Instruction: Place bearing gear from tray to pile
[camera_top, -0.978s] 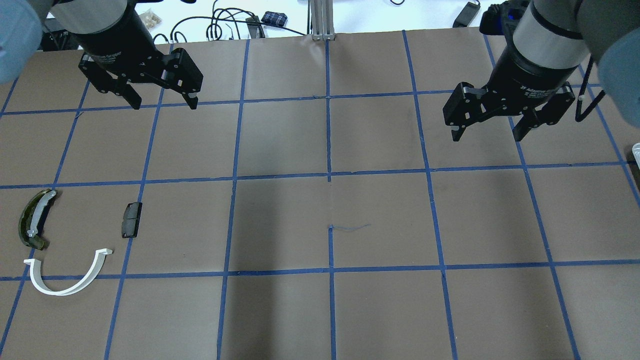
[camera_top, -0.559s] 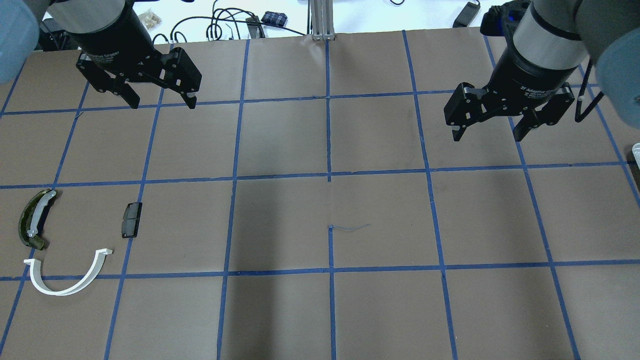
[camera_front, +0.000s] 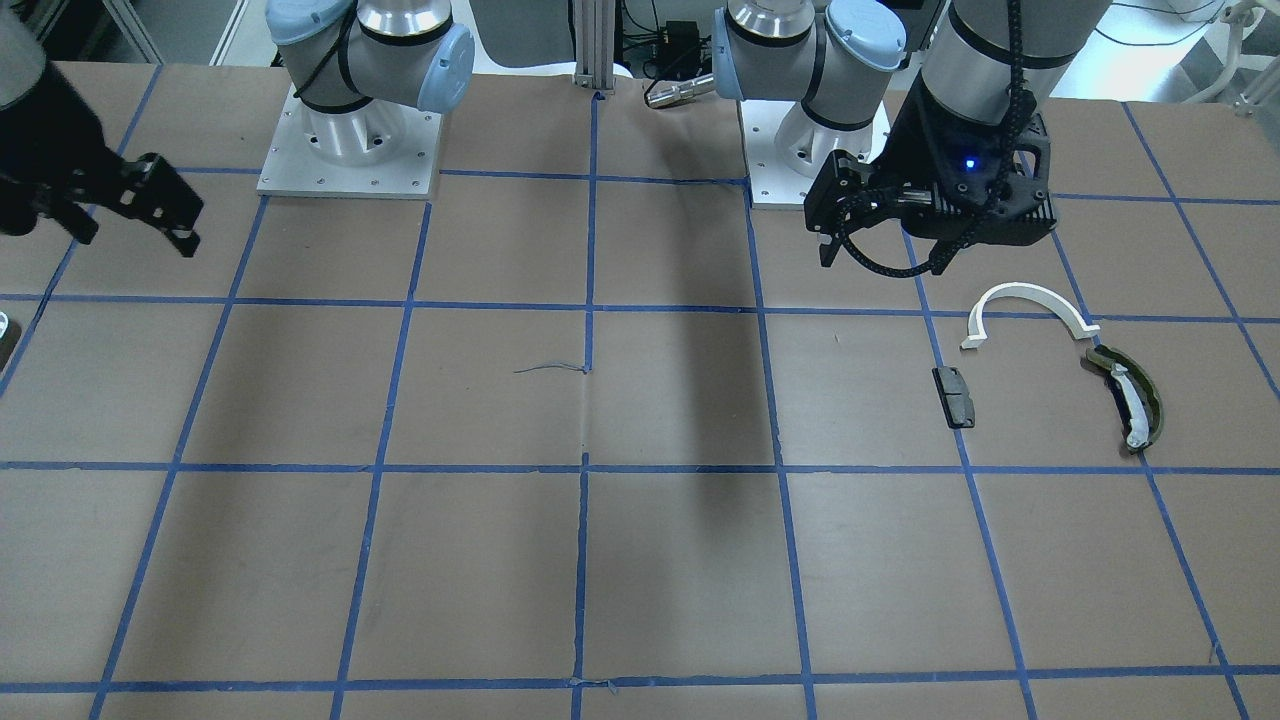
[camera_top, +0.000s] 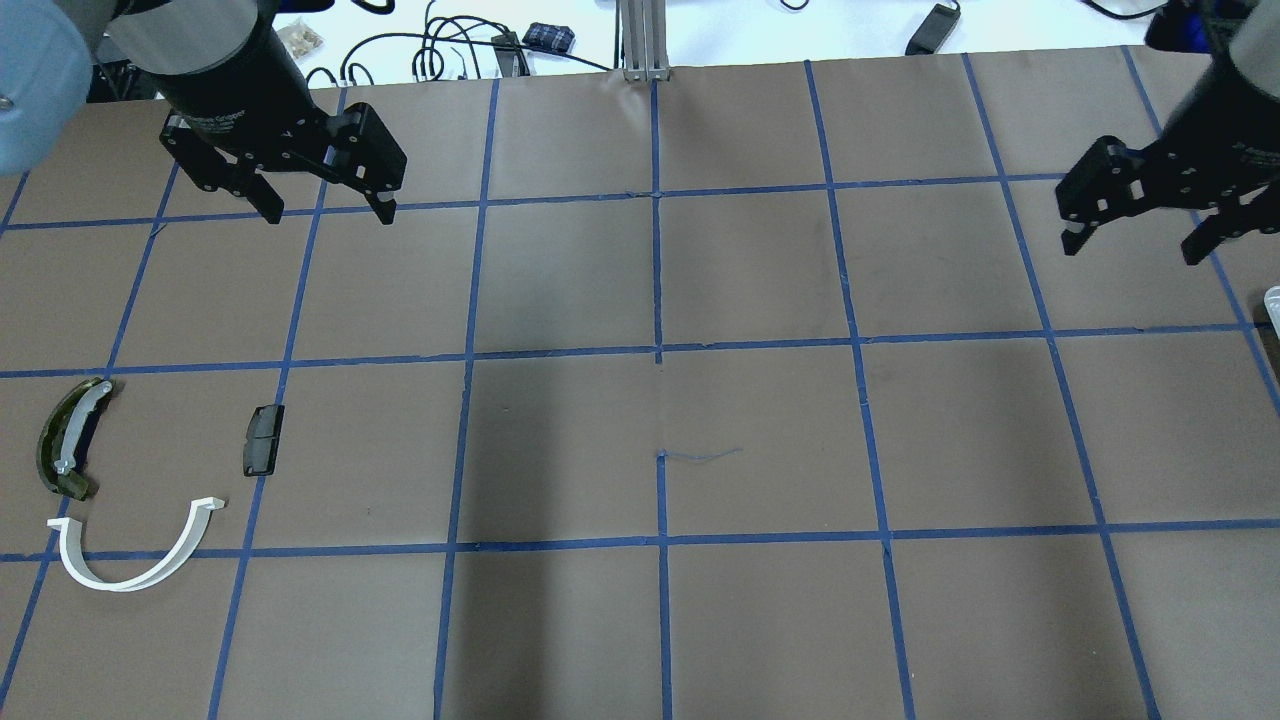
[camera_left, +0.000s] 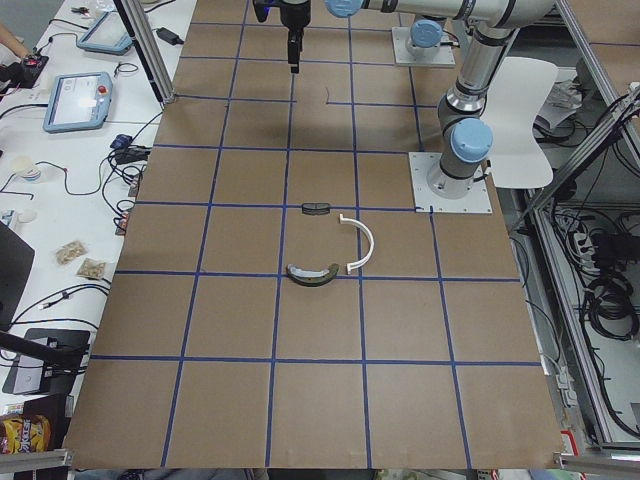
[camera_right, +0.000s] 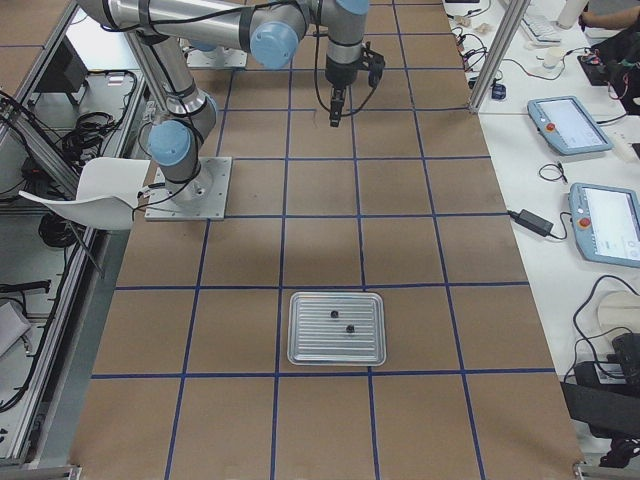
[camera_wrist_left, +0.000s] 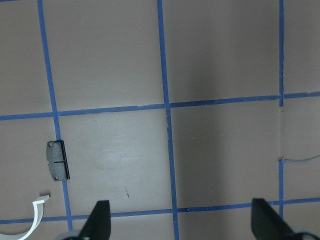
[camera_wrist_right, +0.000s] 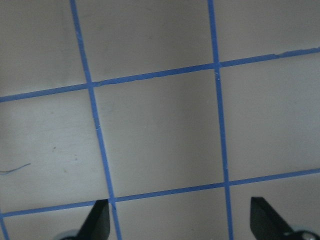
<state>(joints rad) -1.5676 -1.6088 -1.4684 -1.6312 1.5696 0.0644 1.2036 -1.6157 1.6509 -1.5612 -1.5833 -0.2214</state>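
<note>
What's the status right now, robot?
Grippers: left gripper open, empty; right gripper open, empty. Two small dark parts sit on the tray, none at the pile yet. No obstruction seen.

No legible text or labels

Overhead view: behind robot, high, looks forward and down on table (camera_top: 760, 430). Front view: opposite side, faces robot bases (camera_front: 345, 150), steep downward. Both share white arc (camera_top: 118, 586), grey block (camera_top: 264, 440), olive shoe (camera_top: 60, 440). Left-end view: far, along table, same three parts. Right-end view: far, only one showing whole tray (camera_right: 310, 345). Wrist views: close, straight down on table; left one catches grey block.
</note>
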